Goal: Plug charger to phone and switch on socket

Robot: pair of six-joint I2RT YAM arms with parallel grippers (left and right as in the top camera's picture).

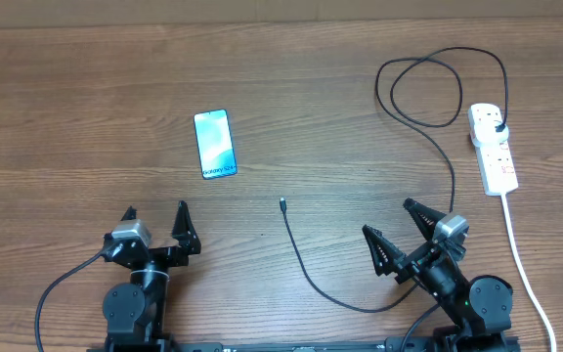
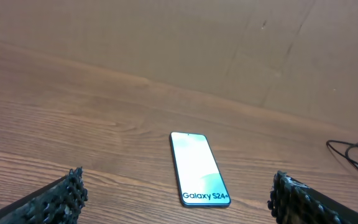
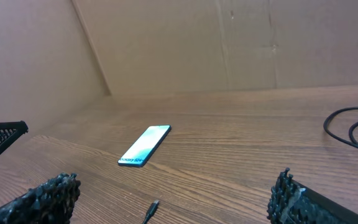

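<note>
The phone [image 1: 214,144] lies flat on the wooden table with its light-blue screen up; it also shows in the left wrist view [image 2: 197,168] and the right wrist view [image 3: 144,145]. The charger's black cable [image 1: 306,264] curves across the table, its loose connector tip [image 1: 282,204] right of the phone and about midway between my grippers. Its plug sits in the white socket [image 1: 494,147] at the far right. My left gripper [image 1: 155,214] stands open below the phone, holding nothing. My right gripper [image 1: 387,217] is open too, right of the connector.
The socket's thick white cord [image 1: 526,269] runs down the right side past my right arm. Loops of black cable [image 1: 428,93] lie at the back right. A brown cardboard wall [image 2: 229,43] rises behind the table.
</note>
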